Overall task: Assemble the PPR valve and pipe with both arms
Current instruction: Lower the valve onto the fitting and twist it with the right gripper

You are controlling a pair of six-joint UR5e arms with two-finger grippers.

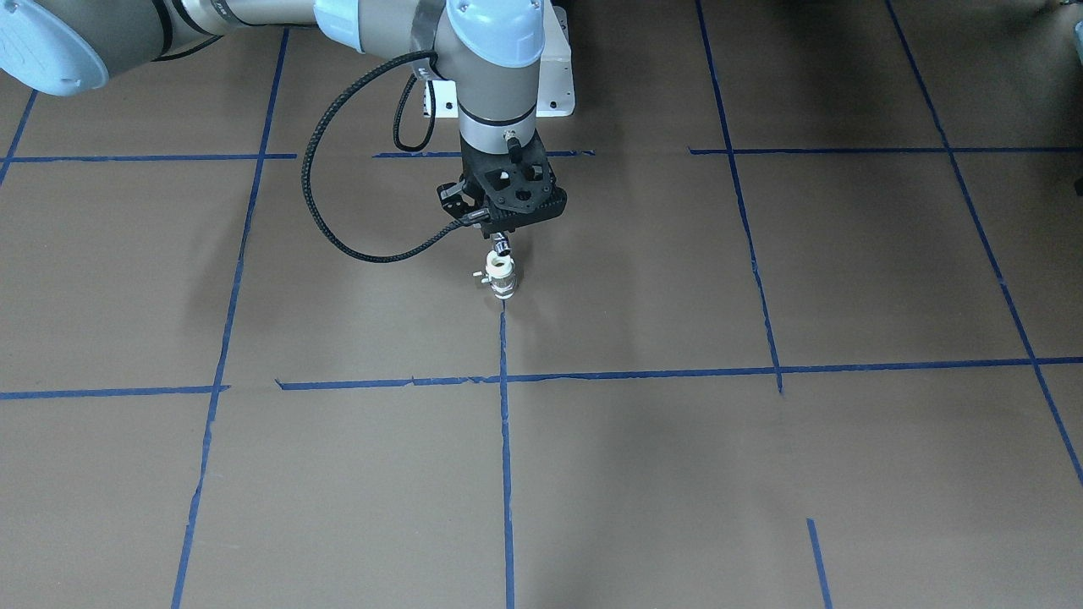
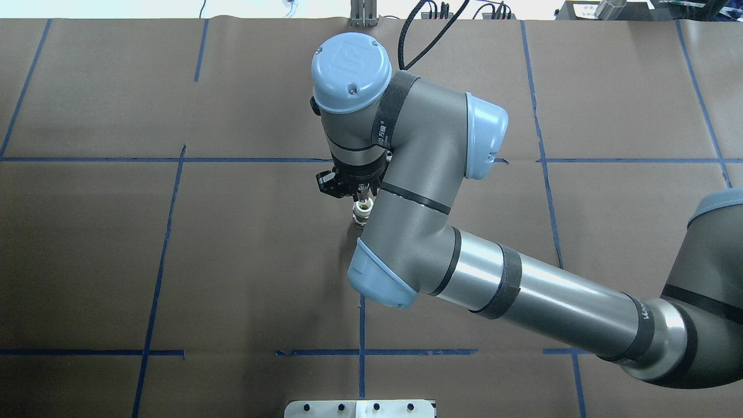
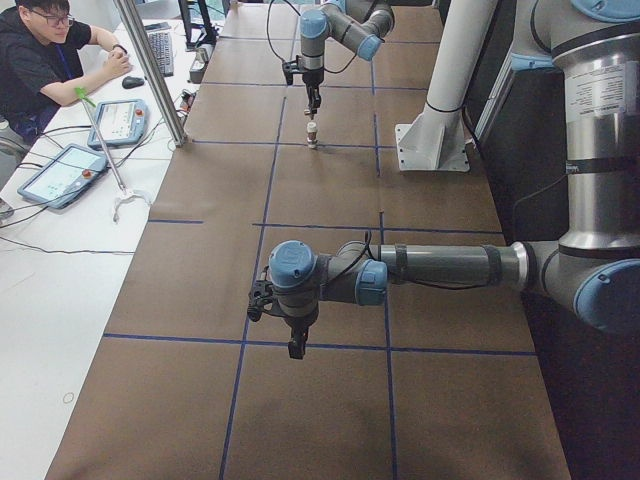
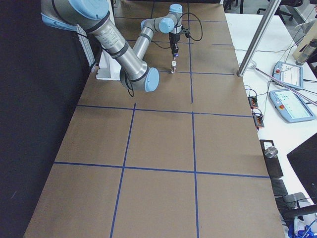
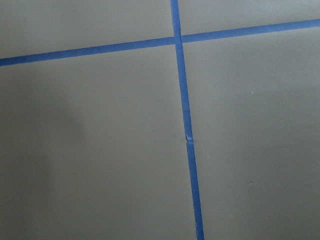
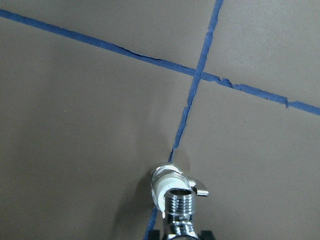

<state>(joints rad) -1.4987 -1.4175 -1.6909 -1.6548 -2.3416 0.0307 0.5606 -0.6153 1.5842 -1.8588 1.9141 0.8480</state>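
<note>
The PPR valve (image 1: pixel 503 279) stands upright on the brown table near a blue tape line, white ring end up, its small handle to the side. It also shows in the overhead view (image 2: pixel 360 219) and the right wrist view (image 6: pixel 167 186). My right gripper (image 1: pixel 502 238) points straight down and is shut on the chrome pipe (image 1: pixel 501 248), whose threaded end (image 6: pixel 179 202) sits just at the valve's top opening. I cannot tell whether they touch. My left gripper (image 3: pixel 296 346) hangs well above the table far from the valve. I cannot tell whether it is open or shut.
The white pedestal (image 1: pixel 554 76) stands just behind the valve. Blue tape lines (image 1: pixel 506 440) grid the brown table. An operator (image 3: pixel 40 50) sits at a side desk with tablets (image 3: pixel 60 172). A metal pole (image 3: pixel 150 75) rises at the table's edge.
</note>
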